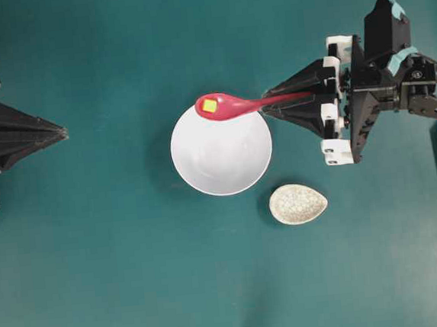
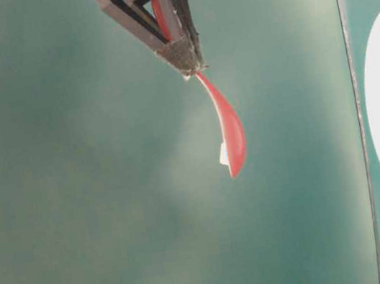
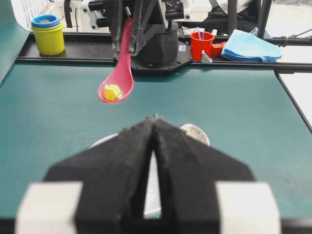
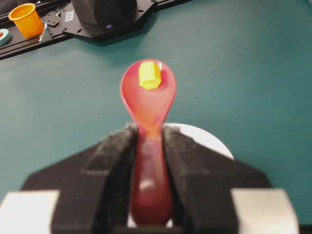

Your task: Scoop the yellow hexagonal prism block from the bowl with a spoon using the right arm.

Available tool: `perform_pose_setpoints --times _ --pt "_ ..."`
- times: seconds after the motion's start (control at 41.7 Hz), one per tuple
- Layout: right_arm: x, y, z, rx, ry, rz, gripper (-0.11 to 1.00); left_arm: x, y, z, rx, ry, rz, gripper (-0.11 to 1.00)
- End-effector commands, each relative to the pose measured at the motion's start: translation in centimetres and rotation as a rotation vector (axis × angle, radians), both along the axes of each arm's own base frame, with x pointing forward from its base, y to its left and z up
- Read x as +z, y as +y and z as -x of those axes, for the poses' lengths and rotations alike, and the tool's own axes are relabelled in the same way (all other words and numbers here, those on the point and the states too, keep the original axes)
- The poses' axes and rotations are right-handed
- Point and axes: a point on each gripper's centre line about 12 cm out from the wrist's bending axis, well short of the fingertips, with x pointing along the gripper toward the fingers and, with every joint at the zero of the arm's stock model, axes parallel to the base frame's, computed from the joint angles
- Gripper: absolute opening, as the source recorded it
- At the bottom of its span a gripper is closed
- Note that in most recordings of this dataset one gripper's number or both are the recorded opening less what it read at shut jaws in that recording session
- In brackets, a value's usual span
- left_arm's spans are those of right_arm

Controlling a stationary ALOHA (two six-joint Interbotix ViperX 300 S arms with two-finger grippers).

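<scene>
The yellow hexagonal prism block [image 1: 209, 106] rests in the scoop of the spoon [image 1: 232, 105], towards the scoop's far tip as my wrist view shows it, and it is out of the bowl [image 1: 221, 149]: the left wrist view shows the loaded scoop hanging in the air above the table [image 1: 120, 264], and from overhead it sits over the bowl's upper rim rather than over its centre. The spoon's long axis runs nearly level from the scoop, lying on the bowl's side of my right pincer [image 1: 268, 105], back along the straight handle into that pincer, so the block lies straight out ahead of my fingertips, along the line of the handle. My right pincer is clamped on the handle, one dark pad on either side of it, with the scoop's hollow facing up. I judge that the coming move turns on this one relation: with the block so far out from the grip and near the tip, any roll or dip of the wrist would tip it off the scoop, so the axis should stay level. My left pincer [image 1: 61, 133] rests well apart at the other side of the table, its points together on nothing, aimed towards the bowl. A speckled oval dish [image 1: 298, 203] lies just beside the bowl, on my right arm's side.
</scene>
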Motion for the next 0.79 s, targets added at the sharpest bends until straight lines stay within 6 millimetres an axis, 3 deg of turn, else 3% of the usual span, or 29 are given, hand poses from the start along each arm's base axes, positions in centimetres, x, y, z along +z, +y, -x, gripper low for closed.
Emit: perform_pose_setpoints --times 0.0,0.767 --pt "1.14 0.01 -0.27 0.0 -0.035 0.009 0.25 1.24 -0.01 -0.22 -0.001 -0.035 -0.001 0.03" --pt "0.86 0.21 -0.12 0.018 -0.024 0.04 0.25 1.38 -0.01 -0.11 -0.001 -0.043 -0.003 0.03"
